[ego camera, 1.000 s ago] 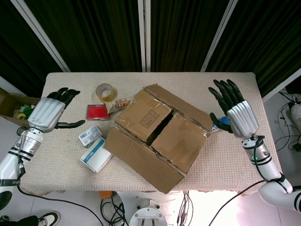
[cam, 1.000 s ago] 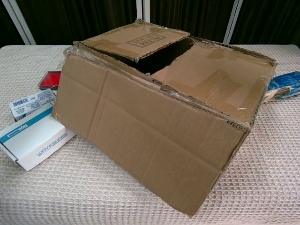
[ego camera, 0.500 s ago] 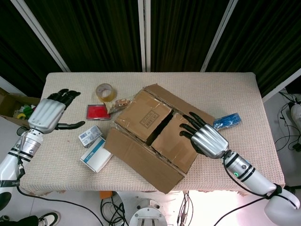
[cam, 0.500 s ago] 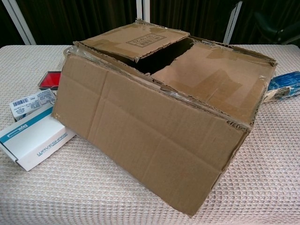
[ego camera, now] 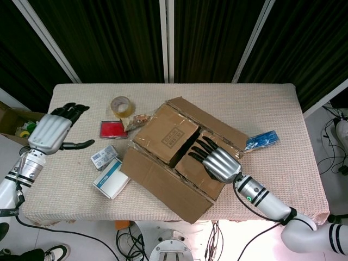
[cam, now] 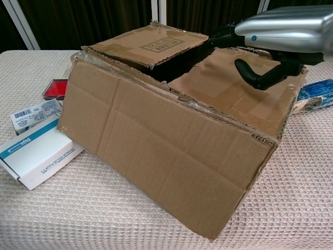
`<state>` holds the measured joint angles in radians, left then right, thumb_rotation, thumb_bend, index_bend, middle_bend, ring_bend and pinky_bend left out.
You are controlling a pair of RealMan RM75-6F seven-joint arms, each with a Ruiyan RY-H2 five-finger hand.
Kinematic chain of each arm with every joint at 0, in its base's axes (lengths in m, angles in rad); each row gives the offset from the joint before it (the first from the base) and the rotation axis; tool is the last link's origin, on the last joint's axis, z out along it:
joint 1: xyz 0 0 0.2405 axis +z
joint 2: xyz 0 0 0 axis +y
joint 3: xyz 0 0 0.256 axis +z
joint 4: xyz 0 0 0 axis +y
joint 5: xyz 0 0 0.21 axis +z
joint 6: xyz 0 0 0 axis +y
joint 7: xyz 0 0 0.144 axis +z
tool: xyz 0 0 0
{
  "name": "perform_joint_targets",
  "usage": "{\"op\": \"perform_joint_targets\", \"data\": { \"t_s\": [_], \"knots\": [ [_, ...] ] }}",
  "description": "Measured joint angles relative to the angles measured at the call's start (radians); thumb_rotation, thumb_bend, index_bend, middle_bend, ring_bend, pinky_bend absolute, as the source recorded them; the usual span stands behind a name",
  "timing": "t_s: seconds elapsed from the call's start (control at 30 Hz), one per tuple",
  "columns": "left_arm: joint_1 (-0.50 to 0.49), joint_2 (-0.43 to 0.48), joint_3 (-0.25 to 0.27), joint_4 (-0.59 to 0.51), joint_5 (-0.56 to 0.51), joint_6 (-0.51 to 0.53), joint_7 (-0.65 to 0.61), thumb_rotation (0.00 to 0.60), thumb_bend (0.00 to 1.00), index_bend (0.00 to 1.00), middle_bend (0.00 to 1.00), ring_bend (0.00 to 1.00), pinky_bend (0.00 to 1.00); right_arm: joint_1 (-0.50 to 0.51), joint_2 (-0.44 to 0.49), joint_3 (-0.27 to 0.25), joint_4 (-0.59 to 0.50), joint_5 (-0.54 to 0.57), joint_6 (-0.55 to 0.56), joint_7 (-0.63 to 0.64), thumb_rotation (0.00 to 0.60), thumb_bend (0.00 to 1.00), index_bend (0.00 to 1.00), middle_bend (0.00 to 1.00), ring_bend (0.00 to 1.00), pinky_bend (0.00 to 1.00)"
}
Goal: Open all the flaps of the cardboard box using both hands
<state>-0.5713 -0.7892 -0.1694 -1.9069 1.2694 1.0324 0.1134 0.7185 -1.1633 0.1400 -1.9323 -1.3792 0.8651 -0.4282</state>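
The cardboard box point(ego camera: 179, 155) stood near the middle of the table point(ego camera: 304, 163), turned at an angle to the table edges. Its brown surface was worn, with torn edges and strips of clear tape. The long front flap point(cam: 161, 151) was already folded out and hung down toward the near edge of the table, and the long back flap point(ego camera: 209, 120) was also folded outward. The two inner flaps were not yet opened: the left inner flap point(cam: 151, 46), which carried a printed mark, and the right inner flap point(cam: 229, 91) lay almost flat, with a dark gap between them. The right hand point(ego camera: 215, 159) was above the right inner flap, its fingers spread apart and holding nothing; I could not tell if it touched the cardboard. The left hand point(ego camera: 51, 130) was at the left edge of the table, well apart from the box, also with fingers apart and holding nothing. Left of the box lay a white box point(ego camera: 111, 176), a small labelled packet point(ego camera: 103, 155), a red flat case point(ego camera: 113, 129) and a roll of tape point(ego camera: 121, 105). A blue packet point(ego camera: 262, 140) lay to the right of the box. The table had a beige woven cloth, and behind it there were dark curtains point(ego camera: 217, 38).
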Motion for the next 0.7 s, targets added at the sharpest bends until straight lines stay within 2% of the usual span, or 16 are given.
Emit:
{"op": "perform_joint_targets", "data": {
  "t_s": [0.5,0.7],
  "knots": [
    [0.001,-0.011,0.002,0.031,0.007,-0.018,-0.025,0.0,0.06,0.1,0.12,0.08,0.24,0.081,-0.053,0.019,0.03,0.154,-0.042,-0.065,0.6,0.83,0.14,0.17,0.0,0.0],
    [0.002,-0.009,0.002,0.036,0.011,-0.021,-0.033,0.0,0.06,0.1,0.12,0.08,0.24,0.12,-0.073,0.022,0.044,0.222,-0.051,-0.104,0.6,0.84,0.17,0.2,0.0,0.0]
  ]
}}
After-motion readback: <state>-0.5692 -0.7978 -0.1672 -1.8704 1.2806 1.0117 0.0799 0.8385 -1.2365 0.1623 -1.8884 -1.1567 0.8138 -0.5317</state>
